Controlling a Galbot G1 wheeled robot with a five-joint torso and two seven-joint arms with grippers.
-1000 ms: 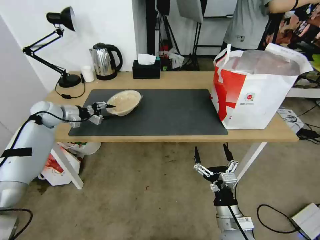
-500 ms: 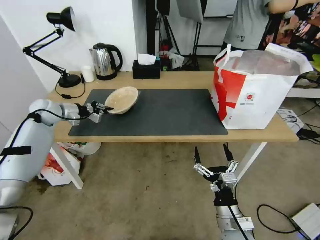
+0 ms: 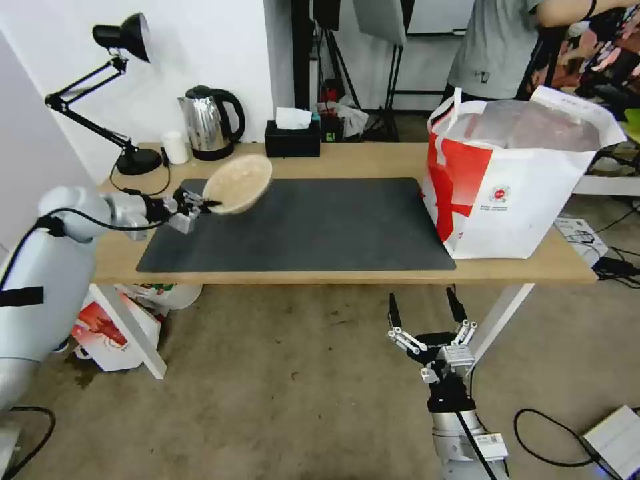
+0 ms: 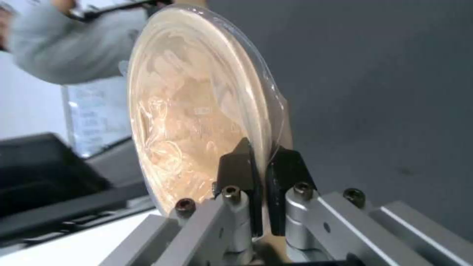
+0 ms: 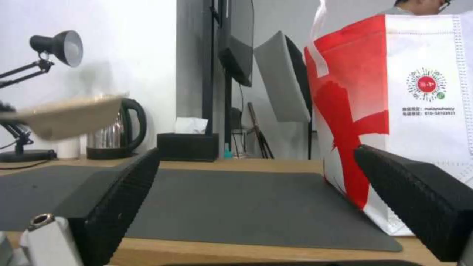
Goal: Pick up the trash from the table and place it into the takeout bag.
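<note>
Nearest to me, at about six o'clock below the counter's front edge, my right pincer (image 3: 427, 308) hangs parked over the floor with its fingers spread wide, gripping nothing. Moving out to nine o'clock, my left pincer (image 3: 200, 206) is clenched on the near rim of the beige bowl (image 3: 237, 184); the left wrist view shows the two black pads (image 4: 240, 162) pinching that rim from either side. What has changed over the last second is height and tilt: the bowl sat on the dark grey mat (image 3: 320, 227) and has since come up clear of it, now tipped with its mouth angled toward me and its far edge raised. I take that to mean the pickup has succeeded and the carry is what remains. Farther off, at two o'clock, the takeout bag (image 3: 513, 180) stands open on the counter (image 3: 373, 159), well apart from the bowl, so most of the mat lies between them. A rim pinch on a tilted bowl could slip, I reckon.
</note>
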